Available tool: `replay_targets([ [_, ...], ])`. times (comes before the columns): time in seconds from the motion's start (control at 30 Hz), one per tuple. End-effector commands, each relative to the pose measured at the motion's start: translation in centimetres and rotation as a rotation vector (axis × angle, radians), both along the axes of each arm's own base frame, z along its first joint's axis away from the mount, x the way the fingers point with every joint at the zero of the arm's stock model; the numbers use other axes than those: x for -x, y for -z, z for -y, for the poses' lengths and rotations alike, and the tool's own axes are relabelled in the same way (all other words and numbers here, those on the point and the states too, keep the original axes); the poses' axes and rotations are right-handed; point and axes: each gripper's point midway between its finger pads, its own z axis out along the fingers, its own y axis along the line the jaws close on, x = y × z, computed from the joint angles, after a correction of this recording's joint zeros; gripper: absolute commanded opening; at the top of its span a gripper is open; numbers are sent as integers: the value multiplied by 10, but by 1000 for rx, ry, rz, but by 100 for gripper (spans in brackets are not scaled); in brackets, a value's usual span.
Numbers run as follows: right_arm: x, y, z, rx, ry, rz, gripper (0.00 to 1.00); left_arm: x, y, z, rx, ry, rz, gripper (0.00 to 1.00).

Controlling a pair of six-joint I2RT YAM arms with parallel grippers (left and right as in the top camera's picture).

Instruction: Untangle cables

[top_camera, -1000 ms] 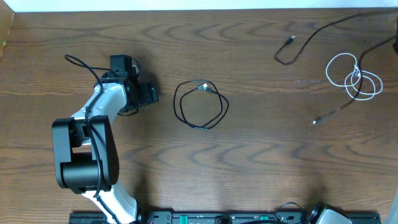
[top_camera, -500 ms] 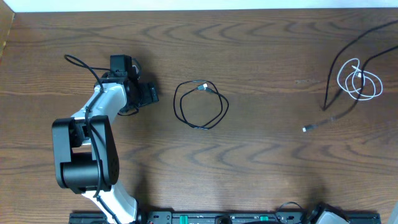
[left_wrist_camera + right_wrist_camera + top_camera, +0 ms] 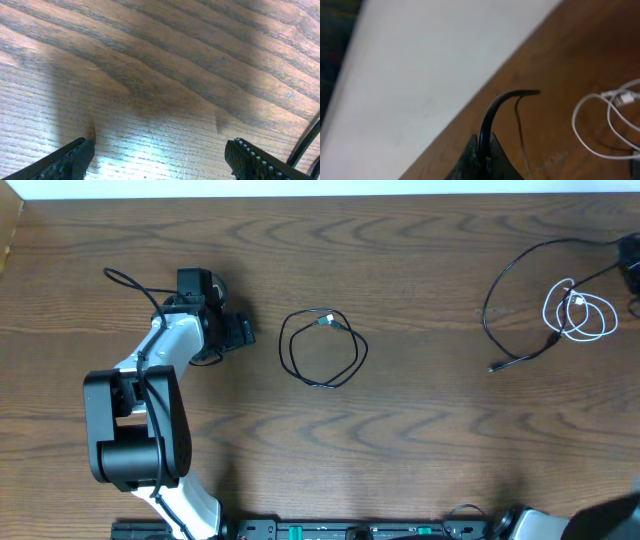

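Observation:
The black cable (image 3: 497,288) lies at the far right, arcing from its plug end on the table up toward the right edge. My right gripper (image 3: 631,268) sits at that edge; in the right wrist view it (image 3: 484,146) is shut on the black cable (image 3: 492,112), which bends over above the fingers. The white cable (image 3: 580,313) is a small coil next to it, crossed by the black one, and it also shows in the right wrist view (image 3: 580,127). My left gripper (image 3: 244,333) is open and empty over bare wood (image 3: 159,152).
A separate thin black cord (image 3: 322,348) lies coiled in a ring at the table's middle, just right of the left gripper; a bit of it shows at the edge of the left wrist view (image 3: 306,148). A white wall borders the table's far edge (image 3: 435,75).
The black cable has been pulled and reshaped into a wide arc, its free end shifting slightly. The right gripper has come into view at the right edge. The left arm has not moved.

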Motion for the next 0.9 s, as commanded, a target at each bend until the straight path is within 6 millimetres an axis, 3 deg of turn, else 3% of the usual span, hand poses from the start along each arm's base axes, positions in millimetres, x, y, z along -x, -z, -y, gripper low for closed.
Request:
replay_targets([
  [0.0, -9, 25, 4, -29, -23, -50, 1, -1, -8, -1, -2, -16, 17, 88],
  [0.27, -23, 79, 12, -77, -31, -156, 1, -1, -8, -1, -2, -16, 17, 88],
  [0.33, -25, 90, 13, -63, -45, -174, 7, -1, -8, -1, -2, -16, 17, 89],
  [0.37, -25, 95, 13, -61, -51, -186, 13, -1, -8, -1, -2, -15, 17, 88],
  [0.4, -24, 100, 13, -59, -53, -200, 25, -1, -8, -1, -2, -16, 17, 88],
  [0.47, -20, 112, 16, -55, -36, -244, 55, -1, -8, -1, -2, -16, 17, 88],
  [0.5, -15, 122, 22, -39, -5, -291, 74, -1, -8, -1, -2, -16, 17, 88],
  [0.53, -12, 126, 25, -28, 11, -314, 80, -1, -8, -1, -2, -16, 17, 89],
  [0.7, 6, 144, 34, 32, 56, -426, 85, -1, -8, -1, -2, -14, 17, 88],
  [0.87, 14, 155, 19, 46, -7, -486, 82, -3, -8, 4, -2, -1, 24, 89],
])
